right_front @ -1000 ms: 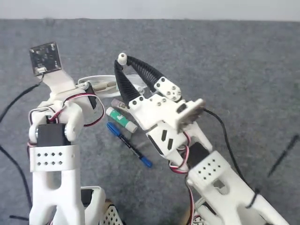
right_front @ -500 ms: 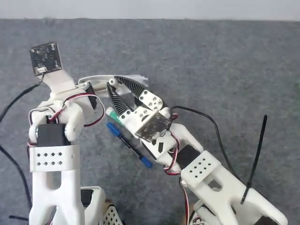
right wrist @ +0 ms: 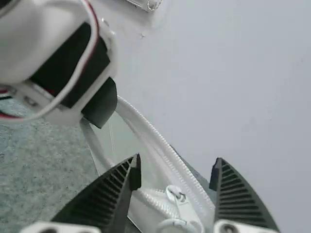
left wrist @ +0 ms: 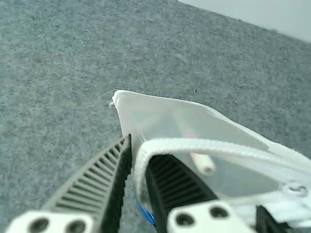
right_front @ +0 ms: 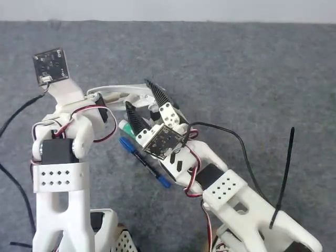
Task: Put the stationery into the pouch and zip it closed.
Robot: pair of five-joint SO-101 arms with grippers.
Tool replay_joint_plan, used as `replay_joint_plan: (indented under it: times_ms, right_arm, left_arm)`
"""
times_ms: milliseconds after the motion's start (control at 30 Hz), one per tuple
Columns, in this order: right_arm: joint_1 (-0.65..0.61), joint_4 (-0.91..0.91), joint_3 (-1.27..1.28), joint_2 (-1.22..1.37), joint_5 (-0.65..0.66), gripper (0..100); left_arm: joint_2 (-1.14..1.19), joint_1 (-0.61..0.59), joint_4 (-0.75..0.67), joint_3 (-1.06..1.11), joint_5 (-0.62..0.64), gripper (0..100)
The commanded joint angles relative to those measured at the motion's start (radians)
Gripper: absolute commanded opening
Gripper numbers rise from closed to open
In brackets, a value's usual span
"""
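A translucent white pouch hangs open above the grey mat, with a pale stick inside it. My left gripper is shut on the pouch's zipper rim, holding it up. My right gripper is open just over the pouch mouth, one finger on each side of the zipper edge and its pull. A blue pen and a green-and-white marker lie on the mat beside the pouch, partly under the right arm.
The grey mat stretches wide to the right and far side. A black cable tie sticks up from the right arm, and a black cable trails at the left edge.
My right gripper has dropped and turned toward the pouch mouth, covering more of the marker. The left arm, pouch and pen have stayed put.
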Motion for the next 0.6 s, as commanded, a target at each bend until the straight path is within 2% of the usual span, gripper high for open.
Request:
replay_joint_plan:
  times_ms: [0,133,333,567]
  right_arm:
    - [-0.002,0.007,-0.002,-0.024,0.015,23.4]
    - [-0.002,0.039,0.040,-0.148,0.012,23.4]
    - [-0.002,0.308,0.041,-0.394,-0.123,23.5]
    - [-0.005,0.581,-0.021,-0.486,-0.135,23.5]
  left_arm:
    - [-0.052,-0.032,-0.017,-0.019,-0.009,1]
    - [-0.055,-0.069,-0.018,-0.019,-0.009,1]
    - [-0.055,-0.121,-0.032,-0.019,-0.003,1]
    - [-0.057,-0.216,-0.057,-0.019,0.038,1]
